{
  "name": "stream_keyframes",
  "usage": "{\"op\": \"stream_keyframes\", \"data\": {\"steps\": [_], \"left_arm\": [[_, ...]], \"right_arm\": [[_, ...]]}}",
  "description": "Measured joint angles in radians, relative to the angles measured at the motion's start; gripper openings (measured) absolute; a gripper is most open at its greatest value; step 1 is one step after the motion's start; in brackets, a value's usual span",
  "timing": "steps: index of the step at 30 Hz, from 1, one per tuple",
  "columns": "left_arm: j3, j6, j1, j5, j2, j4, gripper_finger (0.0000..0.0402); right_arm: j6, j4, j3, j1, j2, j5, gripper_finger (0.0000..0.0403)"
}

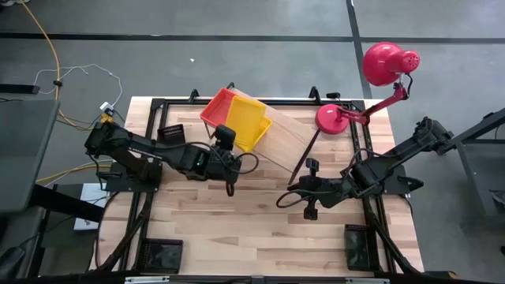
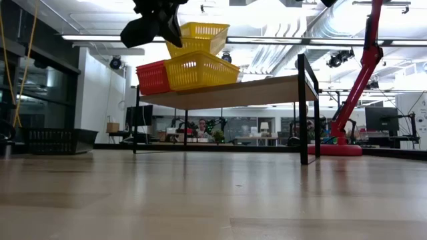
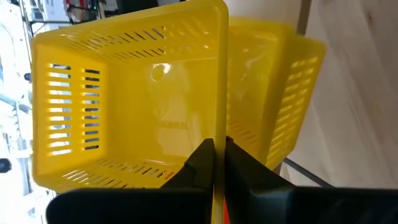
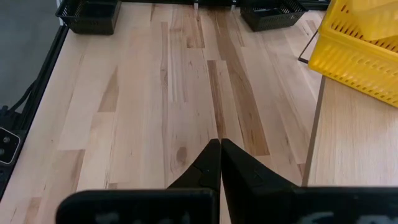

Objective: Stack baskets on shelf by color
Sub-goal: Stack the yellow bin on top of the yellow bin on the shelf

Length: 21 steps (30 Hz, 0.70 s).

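Right now the left gripper (image 1: 224,136) is pinched on the near rim of a yellow basket (image 3: 130,99), its two fingers pressed together on the thin plastic wall in the left wrist view. That basket hangs tilted above a second yellow basket (image 2: 199,70) which already sits on the shelf (image 1: 276,134), with an orange-red basket (image 2: 153,77) beside it at the shelf's end. Judging from the low view, the held basket is partly over the lower one but not yet nested. Its open mouth faces up toward the gripper, so seating it probably means levelling it and lining up the rims. The left arm is clearly the nearer one. The right gripper (image 1: 309,189) waits over the tabletop (image 4: 186,93) off the shelf's near edge, fingers closed on nothing. Black baskets (image 4: 90,15) stand on the tabletop well away from the shelf.
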Motion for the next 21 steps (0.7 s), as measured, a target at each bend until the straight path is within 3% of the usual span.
{"op": "stream_keyframes", "data": {"steps": [4, 8, 14, 21], "left_arm": [[-0.001, -0.005, -0.024, 0.041, -0.030, 0.004, 0.0002], [-0.001, -0.059, -0.025, 0.225, -0.109, 0.039, 0.0001], [0.000, -0.114, 0.062, 0.508, -0.229, 0.127, 0.0001], [-0.005, -0.127, 0.165, 0.631, -0.227, 0.125, 0.0000]], "right_arm": [[0.000, 0.000, 0.000, 0.000, 0.000, 0.000, 0.0000], [-0.001, 0.000, 0.000, 0.000, 0.000, 0.000, 0.0000], [0.000, 0.004, 0.000, 0.000, 0.000, 0.000, 0.0000], [-0.001, 0.004, 0.000, 0.000, 0.000, 0.000, 0.0000]]}}
